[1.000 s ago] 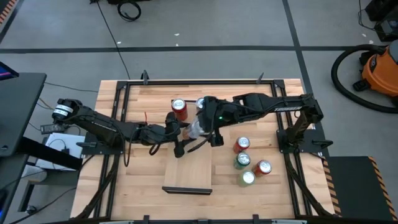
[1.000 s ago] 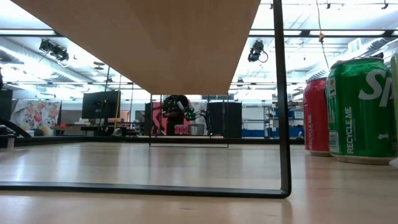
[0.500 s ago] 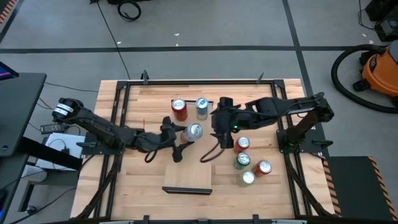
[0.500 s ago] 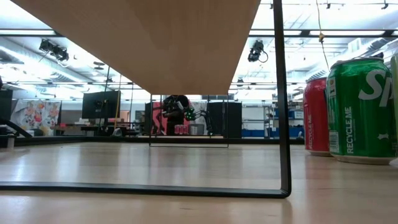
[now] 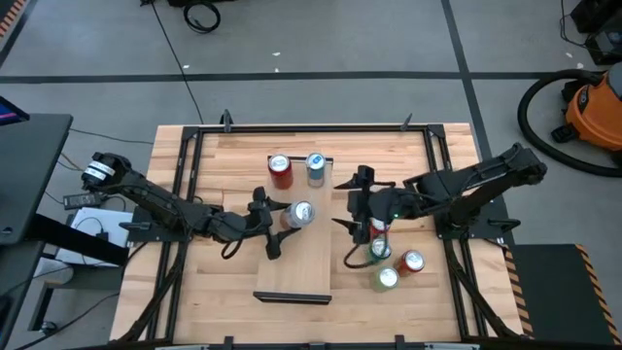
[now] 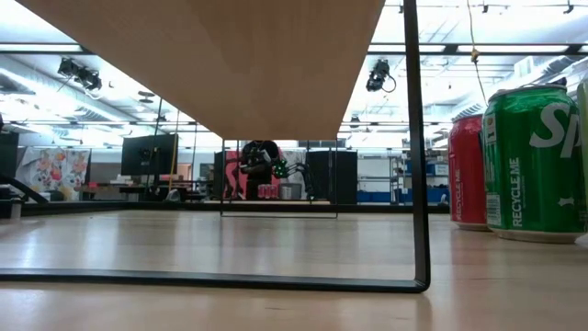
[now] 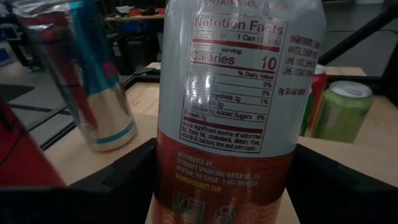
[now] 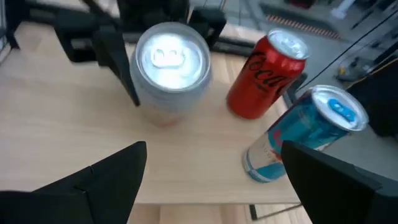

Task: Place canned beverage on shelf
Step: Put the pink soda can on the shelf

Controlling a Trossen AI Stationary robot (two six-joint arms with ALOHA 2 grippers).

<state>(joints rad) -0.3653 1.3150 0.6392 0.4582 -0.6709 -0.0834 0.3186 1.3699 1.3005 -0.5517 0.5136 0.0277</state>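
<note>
My left gripper (image 5: 289,218) reaches in from the table's left and is shut on a silver-and-orange can (image 5: 300,213), tilted over the middle of the light-wood shelf (image 5: 303,262). A red can (image 5: 281,170) and a blue-and-silver can (image 5: 315,167) stand on their bases at the shelf's far end. My right gripper (image 5: 343,222) hangs open and holds nothing. It is just right of the shelf, beside the loose cans on the table. In the right wrist view the held can (image 8: 171,62) sits ahead of the open fingers (image 8: 106,180). My left gripper pinches the can's lower body (image 7: 186,186) between its two fingers (image 7: 124,180), one on each side. They come in level from the table's left. The can leans to the table's right. I cannot tell whether its base touches the shelf.
A red can (image 5: 377,226), a green can (image 5: 379,250), another red can (image 5: 412,261) and another green can (image 5: 387,279) stand on the table right of the shelf. In the low view the shelf's thin black leg frame (image 6: 418,184) stands beside a green can (image 6: 537,156).
My right gripper has drawn away from the silver-and-orange can. It has gone toward the table's right and near edges and sunk, and now hangs by the loose cans. My left gripper has carried the tilted can a little toward the near edge along the shelf.
</note>
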